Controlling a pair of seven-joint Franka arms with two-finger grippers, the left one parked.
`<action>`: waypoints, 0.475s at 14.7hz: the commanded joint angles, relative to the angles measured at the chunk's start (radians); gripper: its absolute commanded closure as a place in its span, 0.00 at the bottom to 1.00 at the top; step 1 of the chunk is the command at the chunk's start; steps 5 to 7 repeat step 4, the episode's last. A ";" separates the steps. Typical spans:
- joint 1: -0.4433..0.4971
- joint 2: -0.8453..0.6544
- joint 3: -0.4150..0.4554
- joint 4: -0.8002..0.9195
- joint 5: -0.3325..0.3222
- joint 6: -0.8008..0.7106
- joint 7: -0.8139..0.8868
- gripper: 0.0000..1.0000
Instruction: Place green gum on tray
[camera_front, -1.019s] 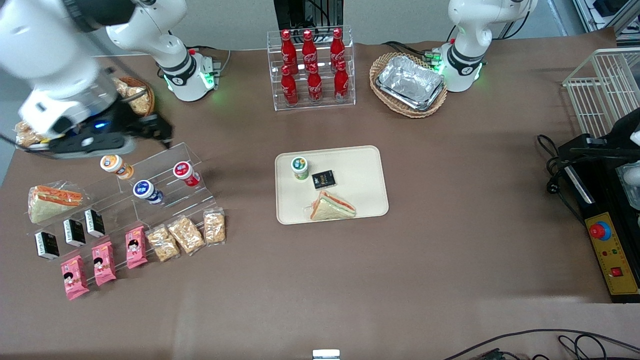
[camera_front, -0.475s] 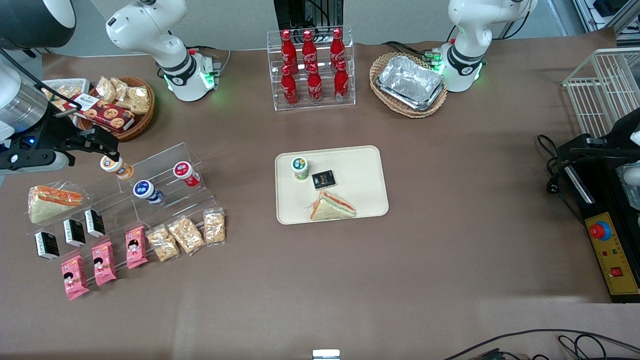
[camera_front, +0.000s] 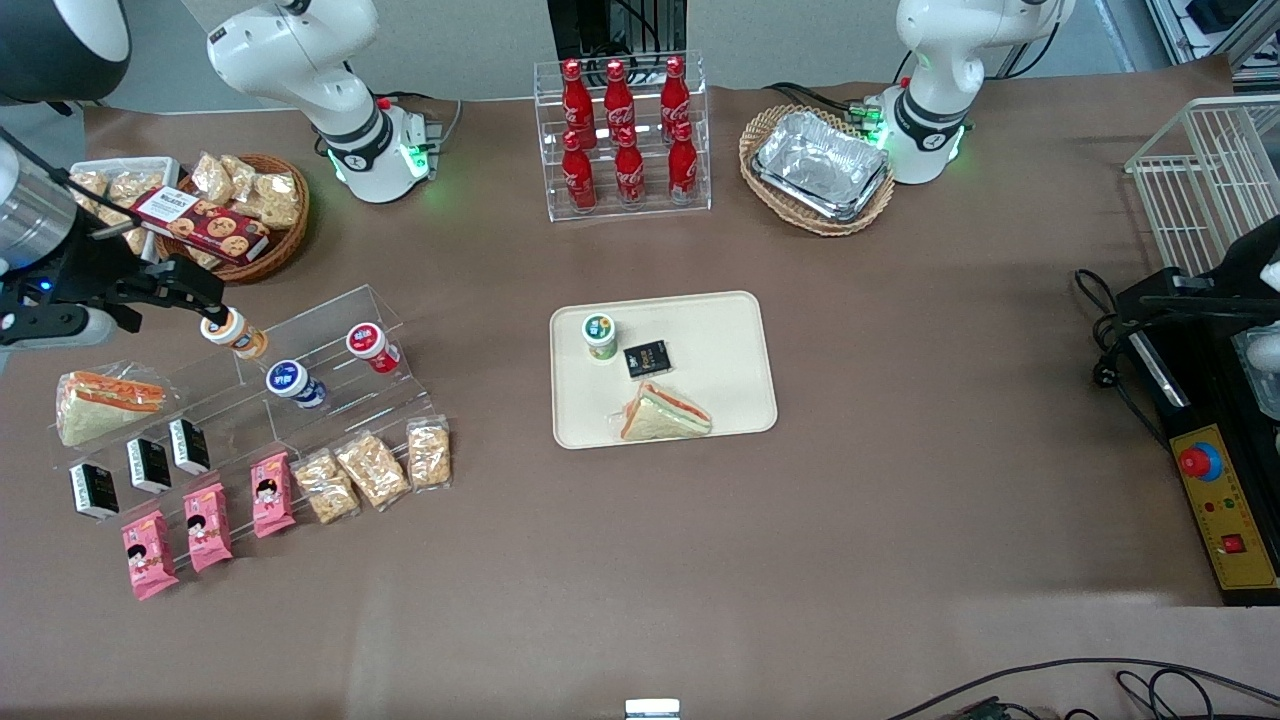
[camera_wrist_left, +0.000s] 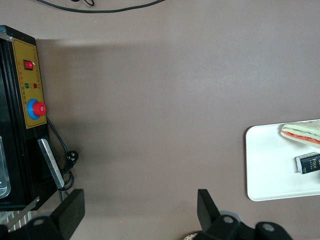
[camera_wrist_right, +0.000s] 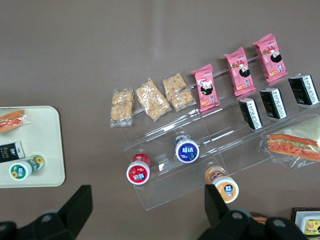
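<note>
Green gum (camera_front: 600, 336): sitting upright on the tray, white lid with the green label facing up, in the tray corner that's toward the working arm's end and away from the front camera. Shows in the right wrist view too (camera_wrist_right: 23, 169).
Tray (camera_front: 730, 330): cream-beige, flat on the tabletop roughly mid-table. Nothing is gripping the gum.
Tray neighbours: a small black packet (camera_front: 647, 359) just beside the gum, and a wrapped sandwich (camera_front: 665, 413) nearer the front camera, by the tray's front edge.
Tool (camera_front: 190, 292): way over at the working arm's end of the tabletop, well apart from the tray, hanging above the top step of the clear stepped stand (camera_front: 320, 370), right by the orange bottle (camera_front: 233, 333). Fingers are spread apart with nothing between them, you can see both of them wide open in the right wrist view (camera_wrist_right: 150, 212).
Stand contents: orange bottle on the top step, blue bottle (camera_front: 294, 384) and red bottle (camera_front: 372, 346) on lower steps, all 3 lying tilted.
Also on the stand: 3 pink snack packs (camera_front: 208, 525), 3 clear bags of crackers (camera_front: 371, 468), 3 black packets (camera_front: 148, 465), plus another sandwich (camera_front: 100, 405).
Toward the tabletop's back edge: a rack of 6 red cola bottles (camera_front: 622, 135) and a wicker basket with foil trays (camera_front: 820, 168).
</note>
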 joint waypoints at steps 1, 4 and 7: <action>-0.274 0.013 0.244 0.012 0.024 -0.019 -0.016 0.00; -0.428 0.014 0.395 0.007 0.024 -0.019 -0.014 0.00; -0.428 0.014 0.395 0.007 0.024 -0.019 -0.014 0.00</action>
